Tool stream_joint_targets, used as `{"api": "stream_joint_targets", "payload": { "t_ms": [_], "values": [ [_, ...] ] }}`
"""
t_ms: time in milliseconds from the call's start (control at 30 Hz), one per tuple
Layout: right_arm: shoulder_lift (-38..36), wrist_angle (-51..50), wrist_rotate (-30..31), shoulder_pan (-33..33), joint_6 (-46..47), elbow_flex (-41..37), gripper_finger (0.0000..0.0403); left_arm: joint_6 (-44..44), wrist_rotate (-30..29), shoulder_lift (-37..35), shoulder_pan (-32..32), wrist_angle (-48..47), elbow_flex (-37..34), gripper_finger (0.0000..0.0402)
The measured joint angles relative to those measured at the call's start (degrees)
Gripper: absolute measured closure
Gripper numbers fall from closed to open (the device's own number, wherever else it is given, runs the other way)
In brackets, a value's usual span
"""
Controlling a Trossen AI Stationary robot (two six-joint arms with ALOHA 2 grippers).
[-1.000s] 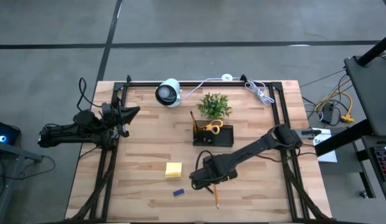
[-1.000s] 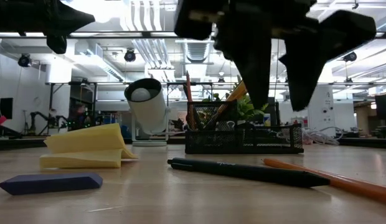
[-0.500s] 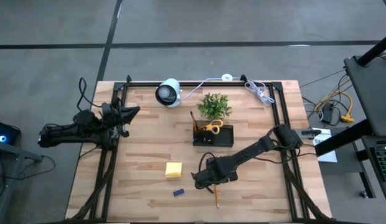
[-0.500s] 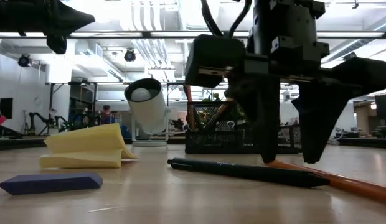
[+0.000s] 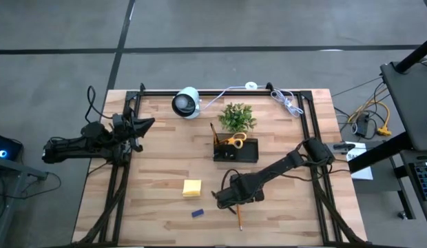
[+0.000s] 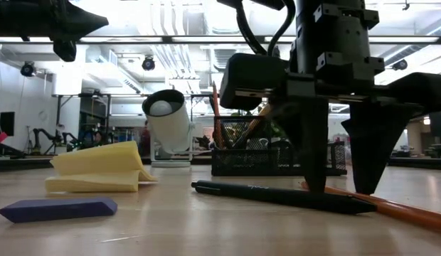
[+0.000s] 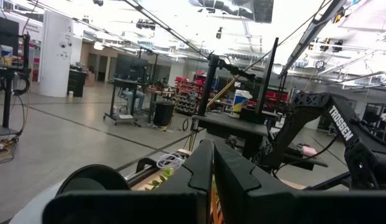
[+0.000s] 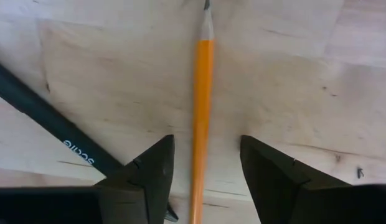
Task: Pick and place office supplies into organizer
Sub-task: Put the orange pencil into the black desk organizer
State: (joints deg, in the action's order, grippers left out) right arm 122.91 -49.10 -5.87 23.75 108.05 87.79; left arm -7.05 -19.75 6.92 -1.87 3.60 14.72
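Observation:
My right gripper (image 8: 204,158) is open and points down close over the table, one finger on each side of the orange pencil (image 8: 202,93), which lies flat. It also shows in the high view (image 5: 231,199) and the low view (image 6: 341,189). A black pen (image 6: 277,195) lies flat just beside the pencil (image 6: 398,208). The yellow sticky-note pad (image 5: 192,187) and the small blue block (image 5: 198,213) lie to the left. The black organizer (image 5: 235,151) holds yellow-handled scissors (image 5: 234,140) and an upright pencil. My left gripper (image 5: 146,124) is shut and waits at the table's left edge.
A green potted plant (image 5: 237,116) stands behind the organizer, and a white round lamp (image 5: 186,102) sits near the far edge. A white cable (image 5: 288,103) lies at the far right corner. Black frame rails (image 5: 117,186) run along the left, right and far sides.
My right gripper has come down toward the table, and its open fingers now stand low on either side of the orange pencil. The pencil, the pen and the other things have stayed where they were.

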Motion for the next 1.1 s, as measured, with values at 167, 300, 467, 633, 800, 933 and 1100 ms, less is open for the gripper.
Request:
{"api": "stream_joint_targets", "payload": {
  "t_ms": [167,300,467,633,800,933,1100],
  "values": [
    [0.0,0.0,0.0,0.0,-0.4,-0.1,0.0269,0.0,0.0,0.0,0.0,0.0,0.0,0.0402],
    [0.0,0.3,-0.2,0.0,-1.4,-0.2,0.0306,0.0,0.0,0.0,0.0,0.0,0.0,0.0402],
    [0.0,0.7,-0.3,0.0,-3.4,-0.2,0.0352,0.0,0.0,0.0,0.0,0.0,0.0,0.0402],
    [0.0,0.7,-1.4,0.0,-5.6,-0.2,0.0387,0.0,0.0,0.0,0.0,0.0,0.0,0.0402],
    [0.0,0.7,-2.1,0.0,-7.9,-0.3,0.0388,0.0,0.0,0.0,0.0,0.0,0.0,0.0402],
    [0.1,0.8,-2.6,0.0,-9.5,-0.3,0.0389,0.0,0.0,0.0,0.0,0.0,0.0,0.0402],
    [0.0,1.3,-3.2,-0.2,-11.1,-0.3,0.039,0.0,0.0,0.0,0.0,0.0,0.0,0.0402]
  ]
}}
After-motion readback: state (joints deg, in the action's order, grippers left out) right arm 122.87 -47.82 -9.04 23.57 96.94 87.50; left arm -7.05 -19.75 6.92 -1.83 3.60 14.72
